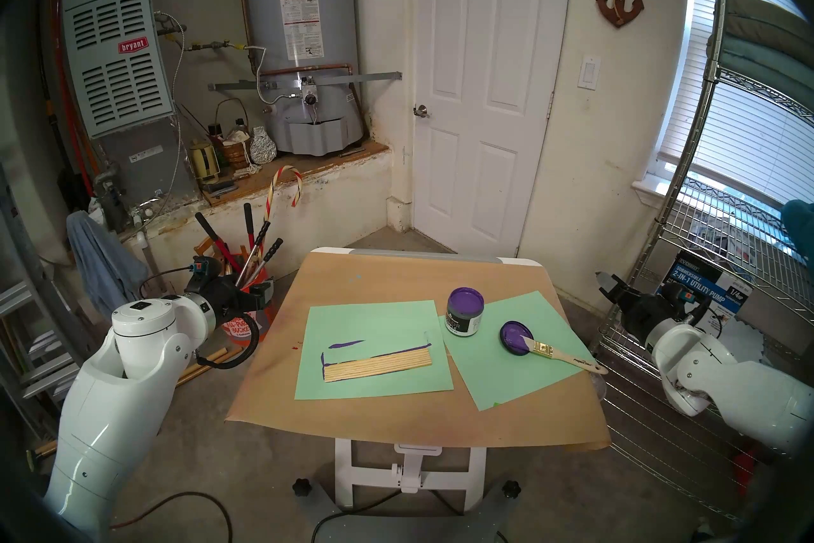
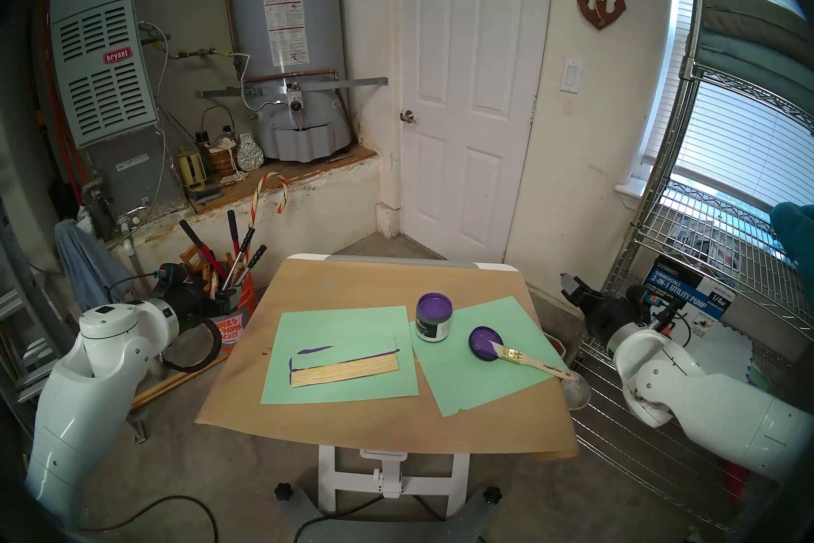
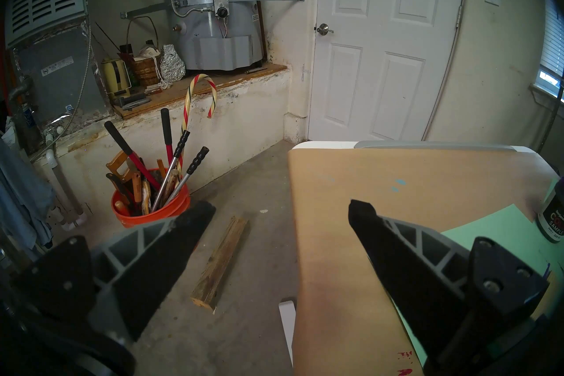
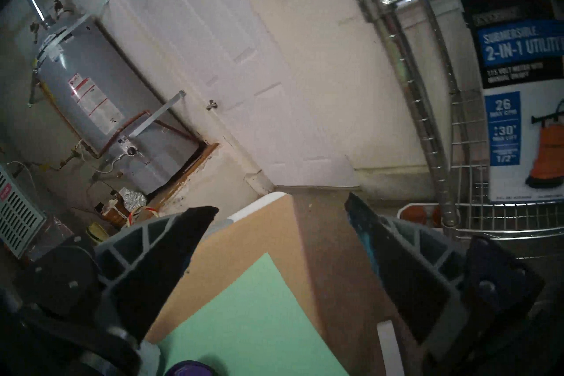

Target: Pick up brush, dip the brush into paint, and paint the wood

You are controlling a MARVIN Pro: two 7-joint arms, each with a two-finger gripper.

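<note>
With right gripper [image 1: 604, 281] gaping empty at right edge, best to pinch brush [image 1: 558, 354] mid-handle, lower right of table.

"bryant" on furnace [image 1: 132, 45]; "2-IN-1 UTILITY PUMP" on box [image 1: 696, 286]; "SAMPLE" on paint jar [image 3: 554, 221].
</note>
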